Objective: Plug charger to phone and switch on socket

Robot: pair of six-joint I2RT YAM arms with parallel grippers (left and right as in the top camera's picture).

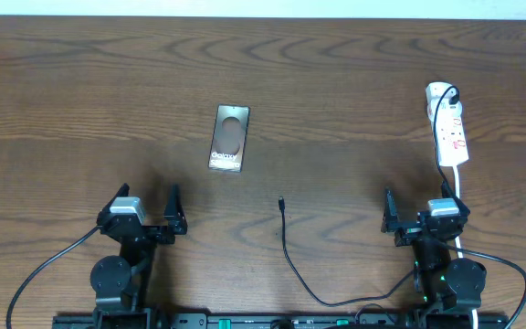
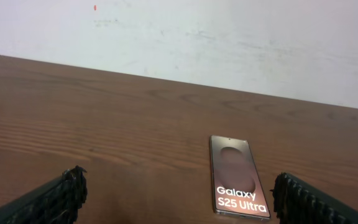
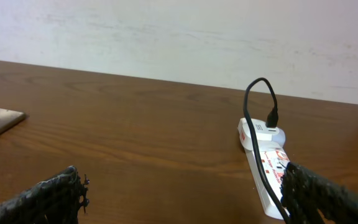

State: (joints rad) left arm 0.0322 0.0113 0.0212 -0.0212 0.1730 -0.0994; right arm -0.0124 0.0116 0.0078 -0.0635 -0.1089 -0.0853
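The phone (image 1: 229, 138) lies flat on the wooden table, screen up, with white "Galaxy" text; the left wrist view shows the phone (image 2: 237, 175) ahead and slightly right. The charger (image 1: 290, 256), a thin black cable, ends in a loose plug tip (image 1: 281, 202) near the table's middle. The white socket (image 1: 449, 125) lies at the far right with the cable's other end plugged in; in the right wrist view the socket (image 3: 267, 165) sits ahead right. My left gripper (image 1: 147, 203) stands open and empty, short of the phone. My right gripper (image 1: 418, 207) is open too, just short of the socket.
The socket's thick white cord (image 1: 459, 187) runs down past the right gripper toward the front edge. A pale wall (image 2: 179, 37) rises behind the table's far edge. The black cable loops along the front of the table between the two arm bases.
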